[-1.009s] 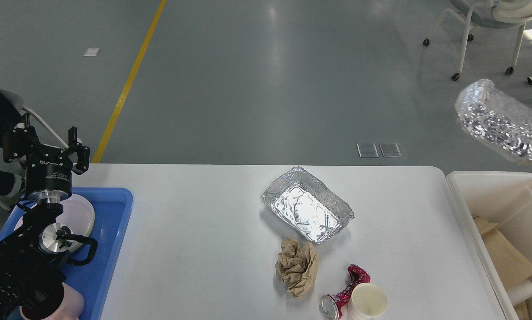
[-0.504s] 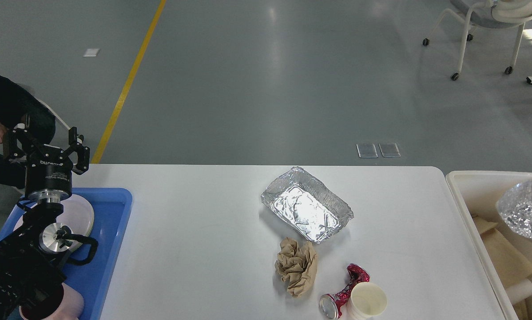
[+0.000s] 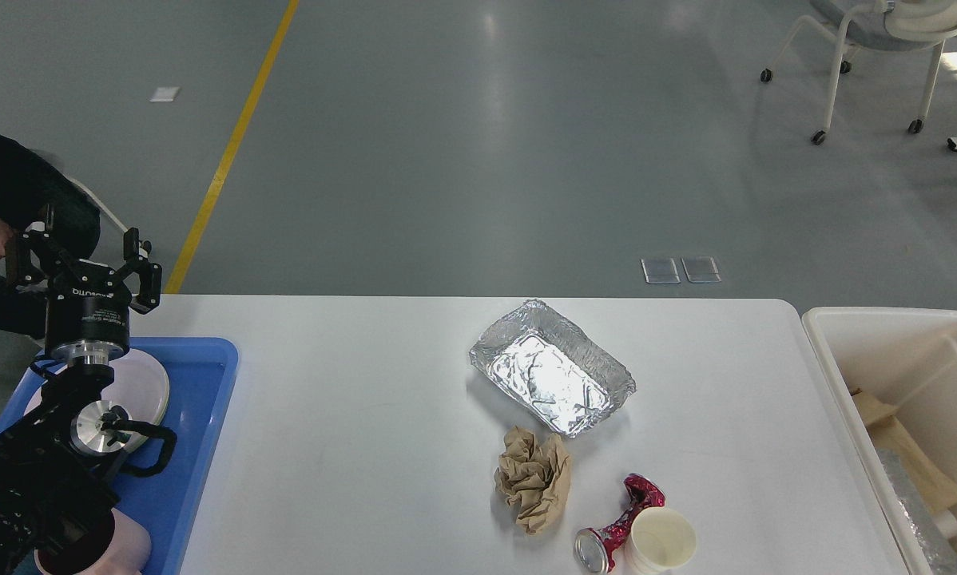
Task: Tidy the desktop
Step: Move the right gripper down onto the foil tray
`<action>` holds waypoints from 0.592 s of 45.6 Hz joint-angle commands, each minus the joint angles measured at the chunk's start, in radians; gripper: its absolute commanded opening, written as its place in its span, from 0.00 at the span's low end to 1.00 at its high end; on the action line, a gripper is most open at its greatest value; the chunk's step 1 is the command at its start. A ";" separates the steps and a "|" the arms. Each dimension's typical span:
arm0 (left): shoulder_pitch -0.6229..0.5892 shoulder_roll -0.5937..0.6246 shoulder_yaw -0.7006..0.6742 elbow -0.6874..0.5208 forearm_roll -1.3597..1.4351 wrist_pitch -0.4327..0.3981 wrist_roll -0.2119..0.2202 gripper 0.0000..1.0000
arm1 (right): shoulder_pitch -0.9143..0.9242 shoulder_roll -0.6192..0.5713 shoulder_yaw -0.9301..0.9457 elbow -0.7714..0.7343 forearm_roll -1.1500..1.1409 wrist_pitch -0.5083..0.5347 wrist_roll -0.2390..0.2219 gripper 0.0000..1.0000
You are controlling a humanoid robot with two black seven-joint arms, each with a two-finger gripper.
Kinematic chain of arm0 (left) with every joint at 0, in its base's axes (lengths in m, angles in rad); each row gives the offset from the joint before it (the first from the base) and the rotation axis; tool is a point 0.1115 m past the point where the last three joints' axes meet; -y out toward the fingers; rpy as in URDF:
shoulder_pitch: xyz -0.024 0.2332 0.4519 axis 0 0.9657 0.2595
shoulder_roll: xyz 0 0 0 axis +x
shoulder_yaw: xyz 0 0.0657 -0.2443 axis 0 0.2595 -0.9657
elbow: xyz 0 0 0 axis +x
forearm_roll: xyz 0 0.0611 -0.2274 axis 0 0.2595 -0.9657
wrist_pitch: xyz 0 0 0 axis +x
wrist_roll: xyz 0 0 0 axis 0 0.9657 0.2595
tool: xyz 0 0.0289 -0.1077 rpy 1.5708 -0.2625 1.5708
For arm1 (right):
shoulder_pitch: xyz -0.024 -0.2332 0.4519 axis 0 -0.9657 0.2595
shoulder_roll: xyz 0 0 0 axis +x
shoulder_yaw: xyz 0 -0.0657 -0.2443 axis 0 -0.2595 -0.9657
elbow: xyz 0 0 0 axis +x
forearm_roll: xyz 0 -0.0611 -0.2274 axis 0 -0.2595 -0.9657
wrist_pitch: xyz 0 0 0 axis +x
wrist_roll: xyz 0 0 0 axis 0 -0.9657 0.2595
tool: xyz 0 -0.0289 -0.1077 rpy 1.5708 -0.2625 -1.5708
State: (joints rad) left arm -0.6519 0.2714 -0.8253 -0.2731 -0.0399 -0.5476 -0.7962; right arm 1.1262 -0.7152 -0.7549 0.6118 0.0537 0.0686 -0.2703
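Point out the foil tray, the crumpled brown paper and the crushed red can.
foil tray (image 3: pixel 553 381): head view, on its shiny inner floor.
crumpled brown paper (image 3: pixel 533 477): head view, middle of the wad.
crushed red can (image 3: pixel 621 525): head view, on its pinched red waist.

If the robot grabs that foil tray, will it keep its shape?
Probably not. The foil tray has crinkled, already dented walls, so a pinch would likely crush it further. It looks empty and thin, so probably very light and apt to slide on the smooth desktop if pushed.
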 commanded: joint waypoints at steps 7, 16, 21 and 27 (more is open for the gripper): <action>0.000 0.000 0.000 0.000 0.000 0.000 0.000 0.97 | 0.403 0.082 -0.210 0.187 0.003 0.039 -0.004 1.00; 0.000 0.000 0.000 0.000 0.000 0.000 0.002 0.97 | 0.657 0.166 -0.248 0.368 0.003 0.227 -0.006 1.00; 0.000 0.000 0.000 0.000 0.000 0.000 0.000 0.97 | 0.782 0.229 -0.274 0.466 0.003 0.362 -0.004 1.00; 0.000 0.000 0.000 0.000 0.000 0.000 0.000 0.97 | 0.914 0.296 -0.268 0.549 0.012 0.506 0.002 1.00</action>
State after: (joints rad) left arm -0.6519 0.2714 -0.8253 -0.2730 -0.0399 -0.5476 -0.7953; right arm 1.9264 -0.4733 -1.0283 1.0899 0.0576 0.4526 -0.2749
